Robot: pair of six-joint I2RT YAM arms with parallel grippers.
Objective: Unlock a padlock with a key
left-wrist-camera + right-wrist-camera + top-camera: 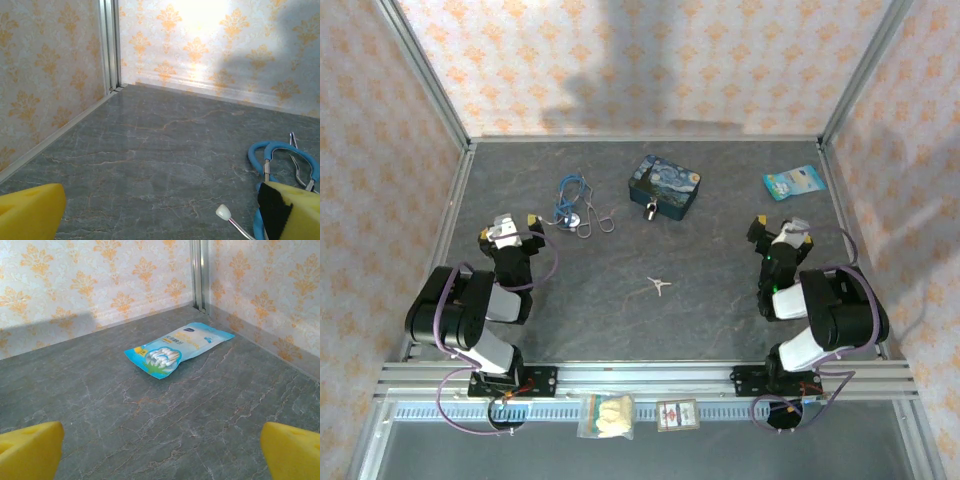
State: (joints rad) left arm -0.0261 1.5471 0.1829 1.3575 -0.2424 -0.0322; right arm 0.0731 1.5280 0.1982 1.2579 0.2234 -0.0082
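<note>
Top external shows the key (659, 285) lying in the middle of the desk (720, 310), well apart from the padlock (650, 210), which sits just in front of the painted blue box (665, 186). Left gripper (509, 227) and right gripper (781, 231) hover at the sides, both with fingers spread wide.

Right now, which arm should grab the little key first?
Probably the right. The key lies between the arms, slightly nearer the right gripper than the left gripper. Both are open and empty, so it's a close call.
</note>
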